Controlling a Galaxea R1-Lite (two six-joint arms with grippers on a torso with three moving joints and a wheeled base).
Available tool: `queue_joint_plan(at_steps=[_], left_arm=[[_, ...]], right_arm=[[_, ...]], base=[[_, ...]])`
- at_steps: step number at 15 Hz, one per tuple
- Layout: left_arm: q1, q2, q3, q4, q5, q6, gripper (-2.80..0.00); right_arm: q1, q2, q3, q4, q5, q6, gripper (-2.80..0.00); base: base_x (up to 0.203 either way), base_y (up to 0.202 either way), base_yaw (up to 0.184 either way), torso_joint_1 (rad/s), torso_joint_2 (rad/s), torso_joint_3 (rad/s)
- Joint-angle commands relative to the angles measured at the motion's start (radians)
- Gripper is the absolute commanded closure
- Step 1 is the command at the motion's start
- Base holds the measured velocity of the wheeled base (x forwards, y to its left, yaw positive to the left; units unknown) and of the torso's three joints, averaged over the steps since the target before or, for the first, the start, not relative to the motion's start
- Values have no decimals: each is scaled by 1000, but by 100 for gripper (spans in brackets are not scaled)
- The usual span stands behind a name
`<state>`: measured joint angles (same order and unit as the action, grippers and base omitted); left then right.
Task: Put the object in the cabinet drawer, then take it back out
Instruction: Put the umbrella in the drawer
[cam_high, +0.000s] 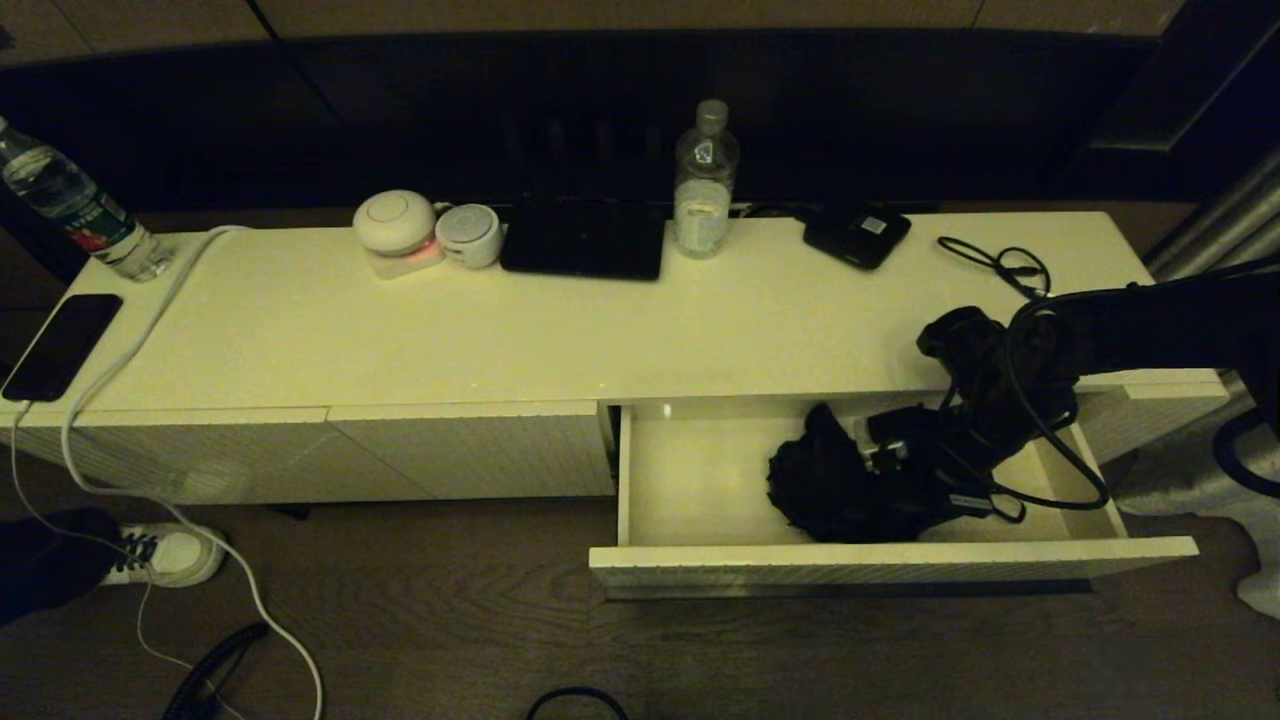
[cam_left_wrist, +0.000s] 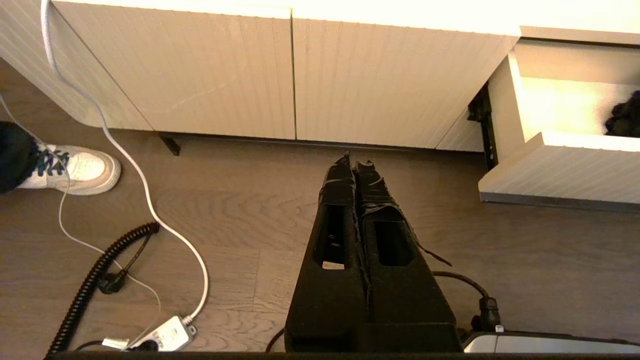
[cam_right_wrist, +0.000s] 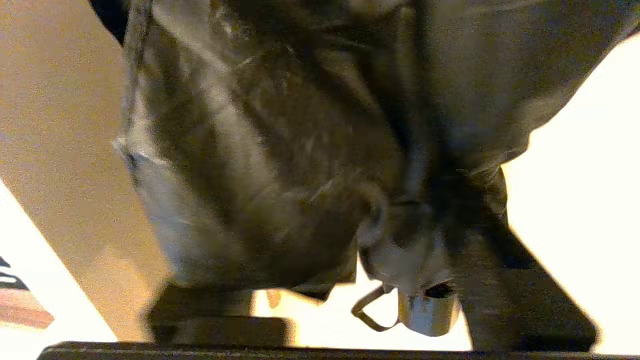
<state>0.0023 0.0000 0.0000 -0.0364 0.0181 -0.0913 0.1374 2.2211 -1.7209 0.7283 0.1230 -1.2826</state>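
Black fabric bundle (cam_right_wrist: 280, 150) fills right wrist view, right claw (cam_high: 880, 455) gripping it; head view shows open drawer (cam_high: 880, 565).

- The right arm, black and wrapped with looping cable, reaches in from the right side of the head view and bends downward at the wrist.
- The right gripper (cam_high: 870, 455) points down and leftward at the end of that arm; whether its fingers are apart or together cannot be made out.
- The left gripper (cam_left_wrist: 354, 162) hangs low, its two black tape-wrapped fingers (cam_left_wrist: 340, 180) pressed together, holding nothing.
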Motion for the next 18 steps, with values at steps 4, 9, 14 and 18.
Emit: queue_joint_plan(at_steps=[4, 9, 14, 18], left_arm=[[1, -2, 0, 0, 0, -1, 0], [1, -2, 0, 0, 0, -1, 0], [1, -2, 0, 0, 0, -1, 0], [1, -2, 0, 0, 0, -1, 0]], right_arm=[[1, -17, 29, 2, 1, -7, 0], [1, -125, 116, -19, 5, -13, 0], [1, -225, 191, -40, 12, -8, 0], [18, -337, 246, -42, 35, -9, 0]], base=[[0, 0, 0, 0, 0, 0], [0, 0, 0, 0, 0, 0], [0, 0, 0, 0, 0, 0], [0, 0, 0, 0, 0, 0]])
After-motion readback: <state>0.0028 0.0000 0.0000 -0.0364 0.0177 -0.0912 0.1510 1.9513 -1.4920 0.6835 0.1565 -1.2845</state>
